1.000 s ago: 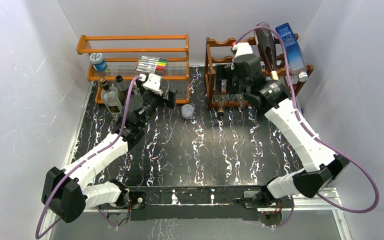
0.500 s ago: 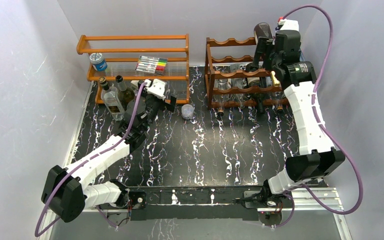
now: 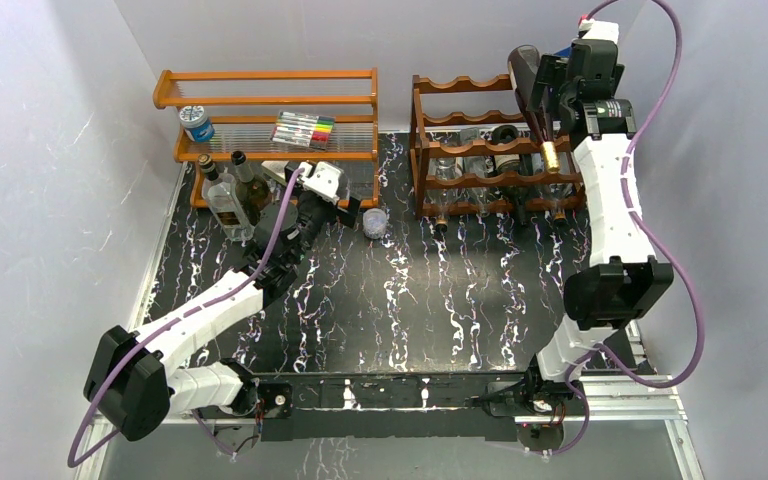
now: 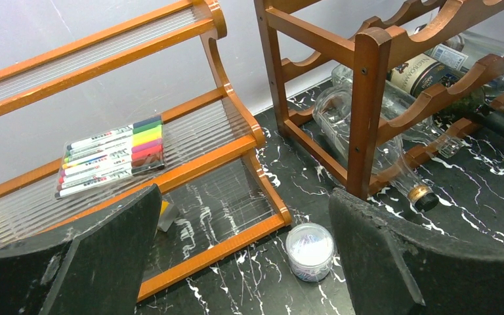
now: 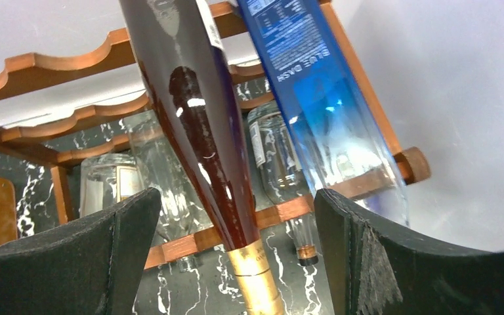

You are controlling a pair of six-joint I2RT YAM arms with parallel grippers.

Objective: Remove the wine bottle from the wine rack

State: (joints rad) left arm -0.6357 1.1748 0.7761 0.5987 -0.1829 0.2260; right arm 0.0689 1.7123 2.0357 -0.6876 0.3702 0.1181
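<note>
Right hand (image 5: 236, 200) released, wine bottle (image 5: 193, 125) ahead of its fingers (image 5: 72, 256): heavy, slick, fragile glass I'd guess, so clamp the body, not neck.

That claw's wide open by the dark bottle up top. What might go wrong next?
The blue bottle lies right beside the dark wine bottle, so the open right gripper might nudge it off the wine rack. The glossy, slanted wine bottle might also slip onto the glass bottles below.
</note>
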